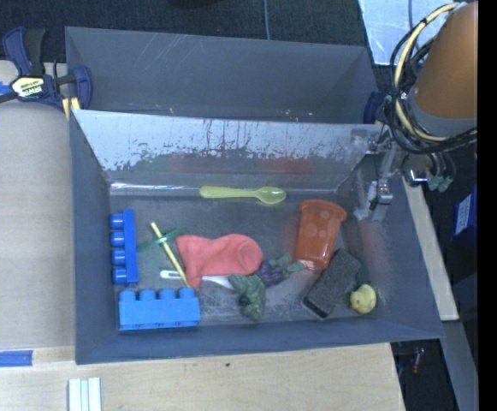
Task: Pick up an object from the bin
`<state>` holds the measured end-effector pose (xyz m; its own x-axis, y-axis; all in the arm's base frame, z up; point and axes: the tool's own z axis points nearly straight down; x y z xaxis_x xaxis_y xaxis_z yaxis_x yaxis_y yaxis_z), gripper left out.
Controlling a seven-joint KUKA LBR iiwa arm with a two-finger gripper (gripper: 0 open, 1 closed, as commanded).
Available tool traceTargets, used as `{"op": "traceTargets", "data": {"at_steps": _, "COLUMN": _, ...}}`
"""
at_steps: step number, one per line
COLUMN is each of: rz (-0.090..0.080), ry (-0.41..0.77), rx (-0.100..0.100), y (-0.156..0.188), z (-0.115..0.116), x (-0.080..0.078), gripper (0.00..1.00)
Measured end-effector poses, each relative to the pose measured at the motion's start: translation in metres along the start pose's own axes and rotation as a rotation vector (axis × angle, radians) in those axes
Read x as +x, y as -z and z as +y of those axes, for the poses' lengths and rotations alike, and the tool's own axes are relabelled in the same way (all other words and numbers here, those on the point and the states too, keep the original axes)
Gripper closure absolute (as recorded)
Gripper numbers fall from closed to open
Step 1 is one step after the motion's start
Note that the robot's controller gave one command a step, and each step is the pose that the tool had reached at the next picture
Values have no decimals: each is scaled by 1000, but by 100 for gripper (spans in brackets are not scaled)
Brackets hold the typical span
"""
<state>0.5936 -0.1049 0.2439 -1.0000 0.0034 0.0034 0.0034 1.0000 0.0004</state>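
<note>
My gripper (pixel 375 197) hangs at the bin's right wall, above the floor and empty as far as I can see. Closest to it, just down and to the left, an orange translucent cup (pixel 319 232) lies on its side. Below the cup a dark grey sponge block (pixel 332 282) rests at an angle. A small yellow lemon-like ball (pixel 363 299) sits beside the sponge in the front right corner. A pale green plastic spoon (pixel 244 194) lies along the back of the floor, left of the gripper.
A pink sock-like cloth (pixel 218 257) lies mid-floor with a green and purple toy bunch (pixel 261 282) at its right. Two blue bricks (pixel 125 247) (pixel 158 308) sit at the left and front left, with thin yellow and green sticks (pixel 168 248) between them.
</note>
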Motion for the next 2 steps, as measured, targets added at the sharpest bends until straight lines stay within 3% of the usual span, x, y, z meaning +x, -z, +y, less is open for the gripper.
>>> {"op": "traceTargets", "data": {"at_steps": 1, "rz": -8, "ry": 2, "rx": 1, "y": 4, "z": 0, "x": -2, "gripper": 0}}
{"op": "traceTargets", "data": {"at_steps": 2, "rz": -14, "ry": -5, "rx": 2, "y": -56, "z": 23, "x": 2, "gripper": 0}}
